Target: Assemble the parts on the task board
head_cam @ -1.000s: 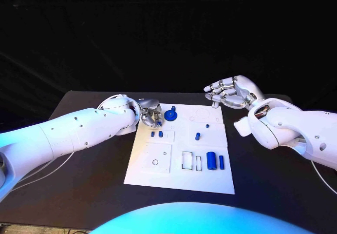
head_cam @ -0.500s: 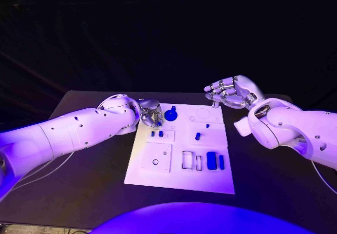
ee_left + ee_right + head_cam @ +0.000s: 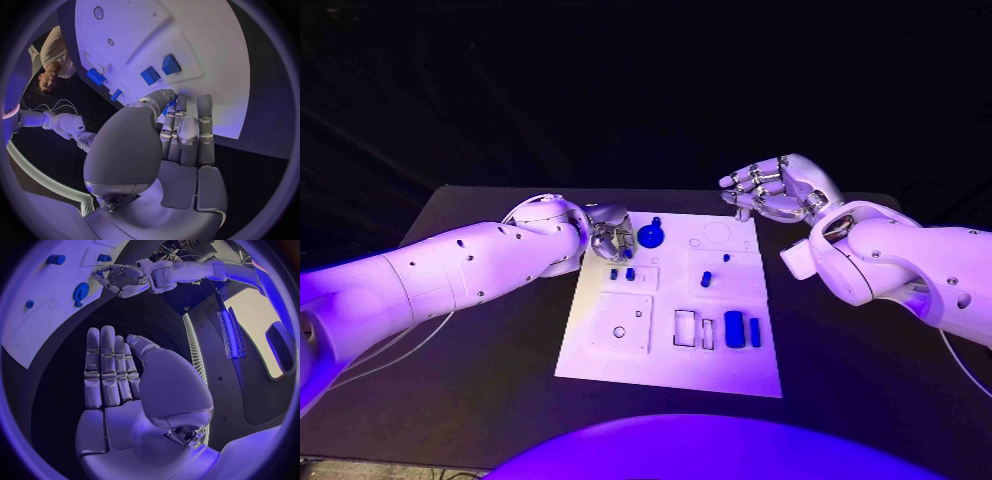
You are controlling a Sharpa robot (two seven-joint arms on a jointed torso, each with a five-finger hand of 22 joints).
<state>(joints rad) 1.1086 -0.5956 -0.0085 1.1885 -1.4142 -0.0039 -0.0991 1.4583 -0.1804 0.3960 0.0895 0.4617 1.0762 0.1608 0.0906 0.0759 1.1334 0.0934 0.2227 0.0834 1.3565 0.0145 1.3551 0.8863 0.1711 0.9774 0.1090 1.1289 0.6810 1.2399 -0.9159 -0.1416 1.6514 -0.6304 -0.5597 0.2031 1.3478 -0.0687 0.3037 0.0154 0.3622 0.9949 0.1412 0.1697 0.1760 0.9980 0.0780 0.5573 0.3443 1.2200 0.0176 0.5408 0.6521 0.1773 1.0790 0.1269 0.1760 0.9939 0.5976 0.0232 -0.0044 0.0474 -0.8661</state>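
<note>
Black table (image 3: 473, 390) surface is left bare around the white task board (image 3: 733, 375), at whose far left corner the left hand (image 3: 606, 238) is lowered, fingers curled beside a blue round part (image 3: 651, 237); whether that part is pinched cannot be told. For a clean seating, it is judged that the part should be kept upright and the two small blue pegs (image 3: 620, 274) just nearer avoided. Beyond the far right corner the right hand (image 3: 776, 190) is held released, fingers straight, with open room around it.

Counter (image 3: 473, 390): black, spans the lower half of the head view.
Task board (image 3: 661, 375): white plate, flat on the counter at the centre of the frame, long side running from the near edge toward the far edge.
</note>
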